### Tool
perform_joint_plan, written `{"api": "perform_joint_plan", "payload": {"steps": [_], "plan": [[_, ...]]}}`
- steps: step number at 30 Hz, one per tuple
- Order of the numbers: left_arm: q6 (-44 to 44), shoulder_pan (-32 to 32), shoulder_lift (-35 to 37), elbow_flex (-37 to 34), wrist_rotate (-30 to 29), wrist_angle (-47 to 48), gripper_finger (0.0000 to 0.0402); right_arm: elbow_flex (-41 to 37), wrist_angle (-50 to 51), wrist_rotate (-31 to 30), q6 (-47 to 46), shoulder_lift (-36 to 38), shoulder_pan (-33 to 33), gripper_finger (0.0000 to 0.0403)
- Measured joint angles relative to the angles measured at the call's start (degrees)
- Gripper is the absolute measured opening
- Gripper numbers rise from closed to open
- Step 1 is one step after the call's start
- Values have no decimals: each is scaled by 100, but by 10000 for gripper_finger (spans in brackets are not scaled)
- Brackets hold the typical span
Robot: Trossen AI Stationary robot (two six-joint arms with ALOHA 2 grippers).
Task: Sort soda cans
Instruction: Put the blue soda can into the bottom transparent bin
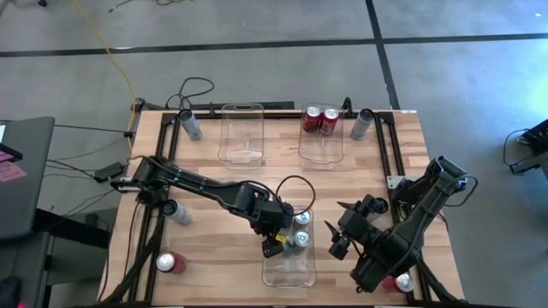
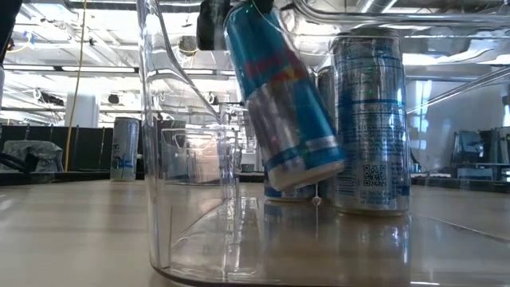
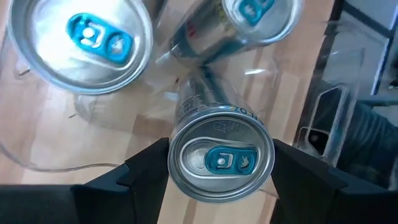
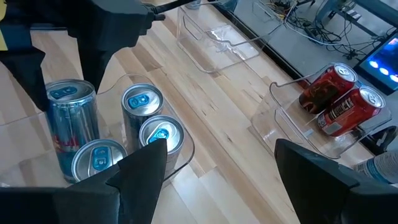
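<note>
A blue-and-silver soda can (image 3: 221, 160) sits between the fingers of my left gripper (image 1: 276, 244), tilted inside the clear near bin (image 1: 289, 272). In the low view the can (image 2: 279, 96) leans beside several like cans (image 2: 370, 119) standing on their bases in the bin. The right wrist view shows these cans (image 4: 142, 106) from above. My right gripper (image 1: 338, 235) hangs open and empty just right of that bin. Two red cans (image 1: 320, 120) lie in the far right bin. My left gripper pinches the can just under its top rim (image 3: 171, 163), one finger on each opposite side. The fingers come slanting down from above, from the table's left. The can hangs tilted with its top toward the gripper, and its lower end (image 2: 307, 171) is inside the bin, slightly above the floor.
An empty clear bin (image 1: 241, 133) stands at the far middle. Loose cans lie about the table: pale ones at the far left (image 1: 190, 125), far right (image 1: 362, 125) and left (image 1: 177, 211), and red ones at the near left (image 1: 169, 262) and near right (image 1: 401, 282).
</note>
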State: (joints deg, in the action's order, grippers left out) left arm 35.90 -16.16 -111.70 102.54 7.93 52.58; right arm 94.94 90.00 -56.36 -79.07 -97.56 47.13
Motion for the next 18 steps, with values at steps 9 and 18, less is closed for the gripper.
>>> {"api": "perform_joint_plan", "payload": {"steps": [9, 18], "plan": [[-328, -11, 0, 0, -205, 230, 247, 0, 2, -7, 2, 0, 0, 315], [-824, -16, 2, 0, -384, 300, 248, 0, 2, -33, 9, 0, 0, 315]]}}
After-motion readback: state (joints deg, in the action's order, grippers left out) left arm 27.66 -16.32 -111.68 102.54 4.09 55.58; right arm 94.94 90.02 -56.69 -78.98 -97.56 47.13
